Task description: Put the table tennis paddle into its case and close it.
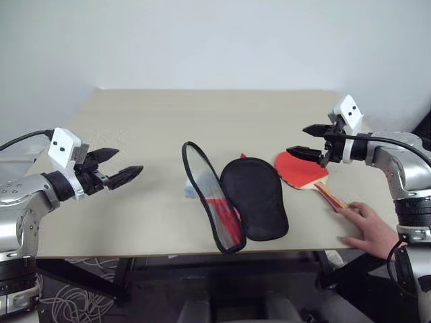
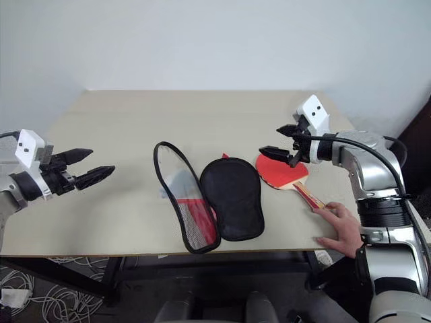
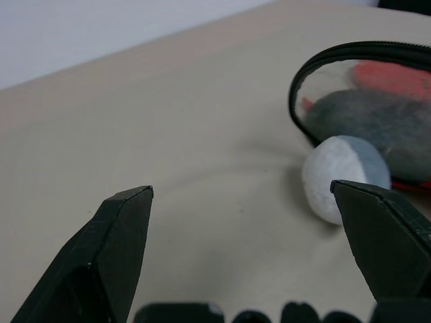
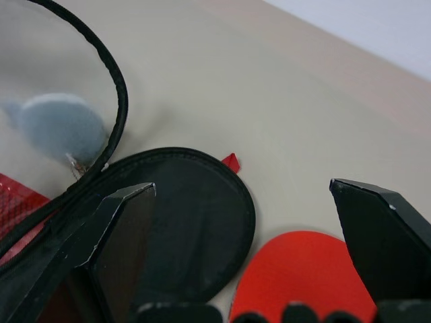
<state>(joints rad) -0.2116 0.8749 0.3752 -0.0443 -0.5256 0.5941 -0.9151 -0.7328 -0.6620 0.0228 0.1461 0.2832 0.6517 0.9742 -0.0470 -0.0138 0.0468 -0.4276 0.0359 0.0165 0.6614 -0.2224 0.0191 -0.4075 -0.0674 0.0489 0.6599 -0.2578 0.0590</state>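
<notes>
The flat, stiff red-rubber table tennis paddle (image 2: 281,171) looked light, its wooden handle best to grasp; the soft red zip case (image 2: 232,196) lay open. Left gripper (image 1: 112,168) and right gripper (image 2: 279,140) gaped wide, empty.

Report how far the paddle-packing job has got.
Done: the red fabric zip case lies unzipped and spread open, black lining up. In hand: nothing; the left gripper and right gripper hover open, while a person's hand touches the red-faced wooden-handled paddle beside the case. Left: insert paddle, zip shut.
</notes>
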